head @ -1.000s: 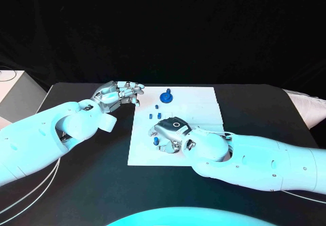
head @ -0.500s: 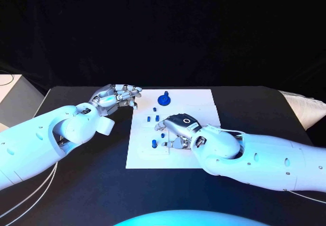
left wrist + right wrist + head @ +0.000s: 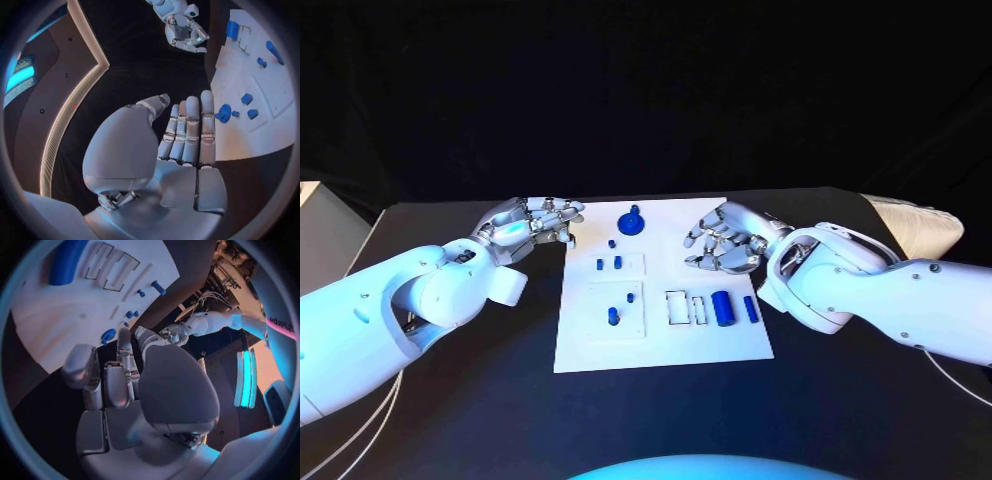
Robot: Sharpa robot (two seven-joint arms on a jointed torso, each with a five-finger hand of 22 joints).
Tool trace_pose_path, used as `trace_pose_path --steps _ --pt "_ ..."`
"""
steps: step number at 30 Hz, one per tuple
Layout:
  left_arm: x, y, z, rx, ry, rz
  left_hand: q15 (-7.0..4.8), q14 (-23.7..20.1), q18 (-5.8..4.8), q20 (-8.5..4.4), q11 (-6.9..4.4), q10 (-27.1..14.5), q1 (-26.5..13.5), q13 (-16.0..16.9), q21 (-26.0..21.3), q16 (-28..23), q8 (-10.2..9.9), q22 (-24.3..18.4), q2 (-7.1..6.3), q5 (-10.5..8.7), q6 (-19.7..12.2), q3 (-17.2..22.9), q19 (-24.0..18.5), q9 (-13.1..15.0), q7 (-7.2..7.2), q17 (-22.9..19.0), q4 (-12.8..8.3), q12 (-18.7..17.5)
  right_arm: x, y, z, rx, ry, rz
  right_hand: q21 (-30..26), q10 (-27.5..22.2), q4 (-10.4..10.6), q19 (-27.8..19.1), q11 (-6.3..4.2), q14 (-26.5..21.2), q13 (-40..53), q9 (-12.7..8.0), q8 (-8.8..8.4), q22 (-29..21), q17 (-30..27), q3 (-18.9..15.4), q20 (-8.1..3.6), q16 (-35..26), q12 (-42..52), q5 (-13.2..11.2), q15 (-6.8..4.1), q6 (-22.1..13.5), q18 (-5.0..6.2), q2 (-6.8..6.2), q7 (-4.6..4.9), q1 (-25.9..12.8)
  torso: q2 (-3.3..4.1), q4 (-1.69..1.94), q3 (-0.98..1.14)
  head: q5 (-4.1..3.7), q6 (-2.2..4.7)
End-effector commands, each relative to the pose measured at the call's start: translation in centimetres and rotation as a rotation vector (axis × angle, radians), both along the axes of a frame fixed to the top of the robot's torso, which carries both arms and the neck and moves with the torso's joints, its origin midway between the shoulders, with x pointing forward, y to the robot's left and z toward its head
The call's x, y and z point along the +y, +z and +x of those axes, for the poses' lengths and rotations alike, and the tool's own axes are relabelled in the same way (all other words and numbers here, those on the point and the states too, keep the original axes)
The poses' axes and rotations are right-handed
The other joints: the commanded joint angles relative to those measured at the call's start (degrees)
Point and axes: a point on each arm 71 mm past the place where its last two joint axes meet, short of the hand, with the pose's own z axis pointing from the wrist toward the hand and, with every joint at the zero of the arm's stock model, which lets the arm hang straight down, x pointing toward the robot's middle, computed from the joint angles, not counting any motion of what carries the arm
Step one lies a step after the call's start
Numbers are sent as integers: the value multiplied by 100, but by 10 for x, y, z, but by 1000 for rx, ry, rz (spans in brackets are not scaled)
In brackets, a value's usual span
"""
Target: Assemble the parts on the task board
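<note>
A: What's changed from the earlier frames?
B: The right hand [image 3: 723, 240] was over the middle of the task board [image 3: 661, 345], covering parts. Now it's pulled back to the board's upper right edge, right of centre in the head view. Fingers curled in, nothing held. The left hand [image 3: 531, 222] stays left of the board's upper left corner, fingers loosely curled, holding nothing. The whole head picture has shifted too, so the camera moved.

A: Left to right on the board?
B: Small blue parts [image 3: 607, 264] in the left column, one more blue part [image 3: 615, 316] lower down. Round blue knob [image 3: 633, 220] at the top edge. Right of centre, empty rectangular slots [image 3: 678, 306], then a blue cylinder [image 3: 723, 308] lying flat, and a slimmer blue bar [image 3: 750, 309] beside it.

A: Surface, room?
B: Black matte desk [image 3: 488, 400], black backdrop behind.

A: Materials?
B: Board is a flat white plate, smooth, with recessed outlines. Hands are silver metal, arms glossy white shell. Left wrist view shows its own fingers [image 3: 187, 130] lying side by side near the board edge.
</note>
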Motion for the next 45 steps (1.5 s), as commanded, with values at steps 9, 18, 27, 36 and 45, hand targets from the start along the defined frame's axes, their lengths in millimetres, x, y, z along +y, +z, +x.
trace_pose_path --steps 9,18,27,36,45 --pt "-2 -3 -2 4 -7 -15 -5 31 35 -7 6 -49 34 -9 -32 -35 -31 -5 44 23 -3 4 45 -10 -6 -7 26 30 -48 -20 -13 291 -227 -191 2273 1314 83 451 -145 553 5972 1038 773 1166 2595 -1136 -81 1106 5507 681 -72 15 -385 431 -151 -1159 -121 -56 -17 -152 -58" --pt "-3 -3 -2 6 -9 -14 -5 32 34 -8 6 -49 40 -10 -44 -36 -31 -14 44 22 -2 -3 54 -9 -6 -6 37 35 -51 -27 -27 282 -290 -275 2386 1314 88 455 -143 564 5972 1118 773 1233 2663 -1536 -78 1127 5507 738 -71 -18 -403 390 -150 -1206 -128 -64 -33 -159 -95" --pt "-3 -3 -3 7 -10 -13 -5 33 34 -8 7 -49 37 -11 -46 -36 -32 -16 43 21 -2 -6 56 -9 -6 -6 42 36 -38 -43 -34 269 -289 -304 2375 1311 94 447 -117 564 5968 1108 726 1239 2669 -1755 -60 1128 5503 718 -48 -84 -400 370 -121 -1189 -111 -53 -41 -185 -126" --pt "-1 -3 -3 10 -8 -13 -5 33 34 -8 7 -49 37 -11 -46 -36 -32 -16 43 21 -2 -6 56 -9 -6 -6 42 36 -28 -60 -37 273 -283 -307 2357 1238 103 437 -94 562 5877 1107 703 1241 2664 -1937 -40 1125 5410 676 -27 -125 -397 385 -98 -1280 -105 -63 -24 -190 -139" --pt "-1 -3 -4 15 -12 -14 -5 33 34 -8 7 -49 37 -11 -46 -36 -32 -16 43 21 -2 -6 56 -9 -6 -6 42 36 -15 -63 -35 256 -275 -280 2388 1231 106 440 -92 568 5869 1118 715 1256 2691 -2023 -32 1133 5401 676 -22 -113 -402 391 -98 -1397 -107 -42 -35 -165 -151"
